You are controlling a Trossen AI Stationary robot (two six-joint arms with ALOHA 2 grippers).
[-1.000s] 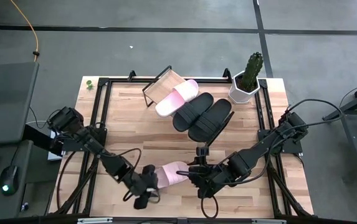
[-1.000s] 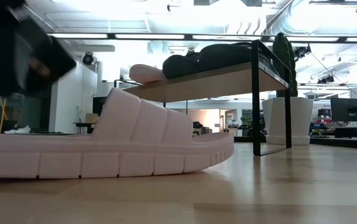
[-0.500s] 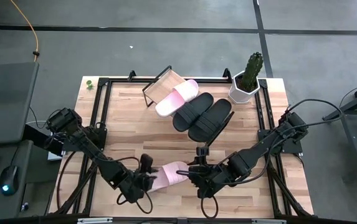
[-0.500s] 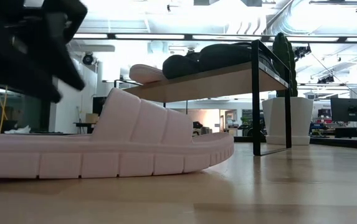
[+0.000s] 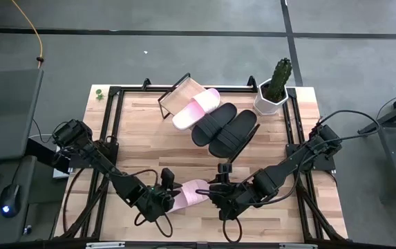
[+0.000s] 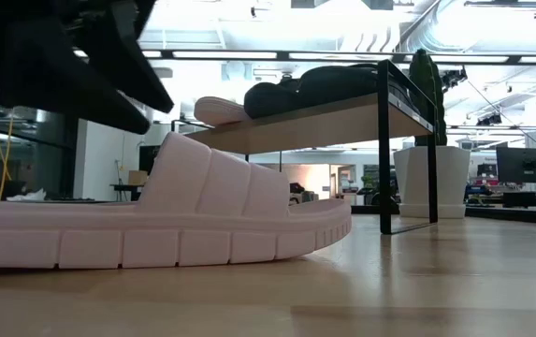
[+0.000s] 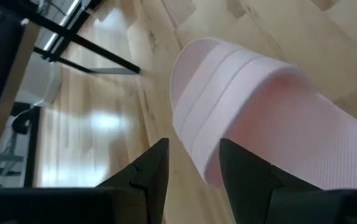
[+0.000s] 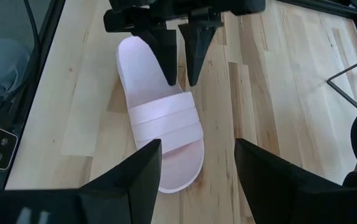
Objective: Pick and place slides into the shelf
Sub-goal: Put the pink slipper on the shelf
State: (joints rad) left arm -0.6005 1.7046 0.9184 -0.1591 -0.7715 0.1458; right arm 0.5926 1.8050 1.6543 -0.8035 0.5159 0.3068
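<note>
The left gripper (image 8: 182, 46) hangs over the pink sandal's (image 8: 159, 134) heel, fingers spread – heel partly hidden. The right gripper (image 8: 197, 177) waits beside it, fingers spread.

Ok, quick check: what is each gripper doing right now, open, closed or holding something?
Left gripper: open, holding nothing, at the heel end of the light pink wide-strap slide sandal lying on the table.
Right gripper: open, holding nothing, at that sandal's toe end.

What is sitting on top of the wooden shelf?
On the shelf lie one pink slide and two black slides, side by side. Part of the board stays bare. The other pink slide lies on the table, between both grippers.
</note>
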